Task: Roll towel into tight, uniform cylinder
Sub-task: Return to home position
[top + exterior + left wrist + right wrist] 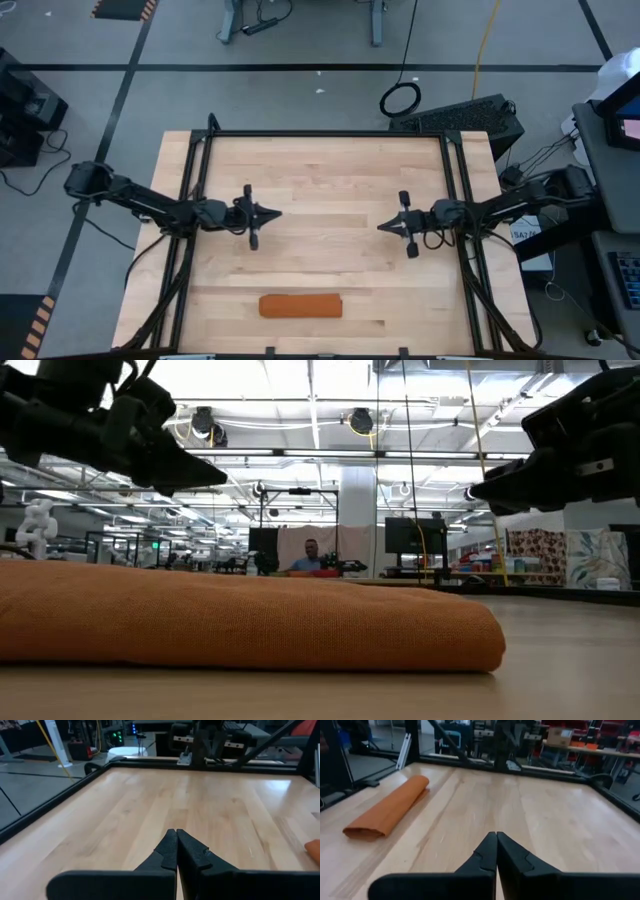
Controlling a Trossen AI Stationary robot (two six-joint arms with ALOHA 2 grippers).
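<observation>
Item: rolled rust-orange towel, lying free near the bench edge, well apart from both arms; watch for it slackening or flattening, since nothing pins its outer lap. Your left arm and right arm hang mid-bench, jaws pressed together, holding nothing. Surface: pale wood, black-framed; room: lit workshop, grey floor, a person far behind.
</observation>
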